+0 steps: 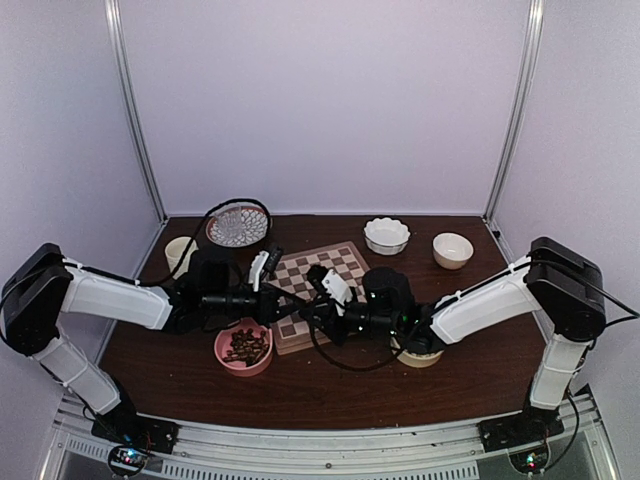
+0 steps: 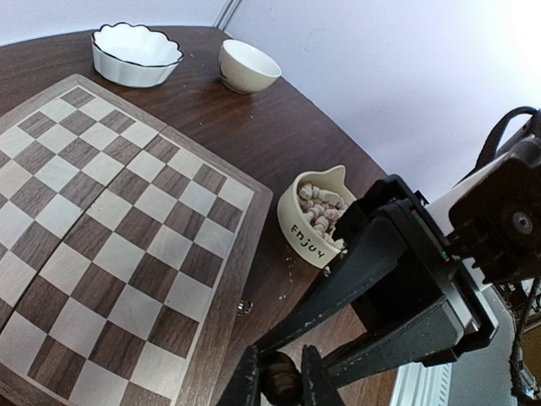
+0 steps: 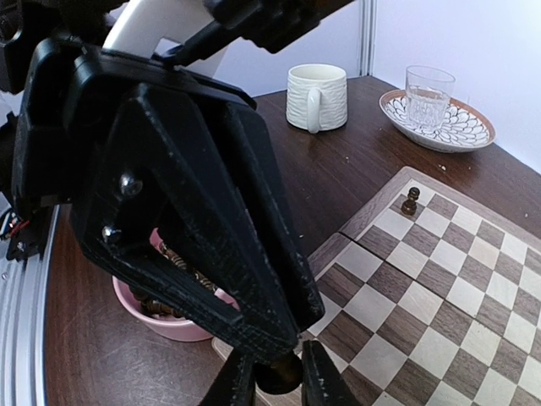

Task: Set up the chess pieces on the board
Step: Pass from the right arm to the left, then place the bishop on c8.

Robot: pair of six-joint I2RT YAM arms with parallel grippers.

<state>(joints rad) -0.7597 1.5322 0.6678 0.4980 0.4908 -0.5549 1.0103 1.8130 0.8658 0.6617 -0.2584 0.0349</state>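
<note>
The board [image 1: 345,262] lies mid-table and also shows in the left wrist view [image 2: 127,211] and the right wrist view [image 3: 439,296]. My left gripper [image 2: 281,385] and right gripper [image 3: 277,376] meet tip to tip over the board's near edge [image 1: 305,305]. Between their fingers is one small dark brown chess piece [image 2: 283,381], also seen in the right wrist view [image 3: 281,372]. One dark pawn [image 3: 410,201] stands on a far corner square. A pink bowl [image 1: 243,348] holds several dark pieces. A cream "Enjoy" bowl [image 2: 317,216] holds cream-white pieces.
A white scalloped bowl [image 1: 386,235] and a cream bowl [image 1: 452,250] stand at the back right. A ribbed mug [image 3: 317,97] and a patterned plate [image 3: 461,127] with a glass [image 3: 427,93] stand at the back left. The Enjoy bowl sits under my right arm [image 1: 418,355].
</note>
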